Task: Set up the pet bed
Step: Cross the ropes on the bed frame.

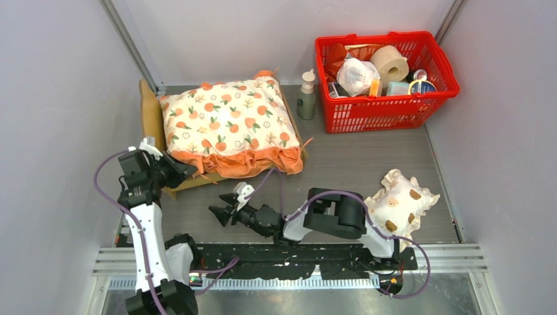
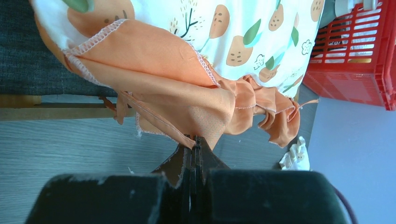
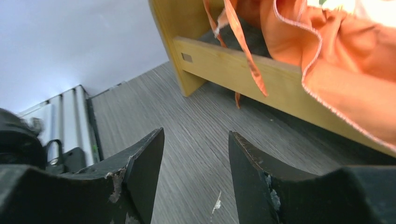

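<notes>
The pet bed (image 1: 150, 113) is a light-wood frame at the left. A cream orange-print cushion (image 1: 226, 121) lies on it and covers most of it. My left gripper (image 1: 186, 172) is at the bed's near left corner. In the left wrist view the left gripper (image 2: 196, 140) is shut on an edge of the cushion's orange ruffle (image 2: 187, 102), beside the wooden rail (image 2: 46, 112) and the dark-grey base (image 2: 28, 60). My right gripper (image 1: 221, 210) hovers open over the floor in front of the bed. Between its fingers (image 3: 144, 158) is only floor, short of the rail (image 3: 261, 74).
A red basket (image 1: 433, 98) full of household items stands at the back right, with a green pump bottle (image 1: 307, 95) to its left. A small cream frilled pillow with brown spots (image 1: 397, 203) lies at the near right. Grey walls close in on both sides.
</notes>
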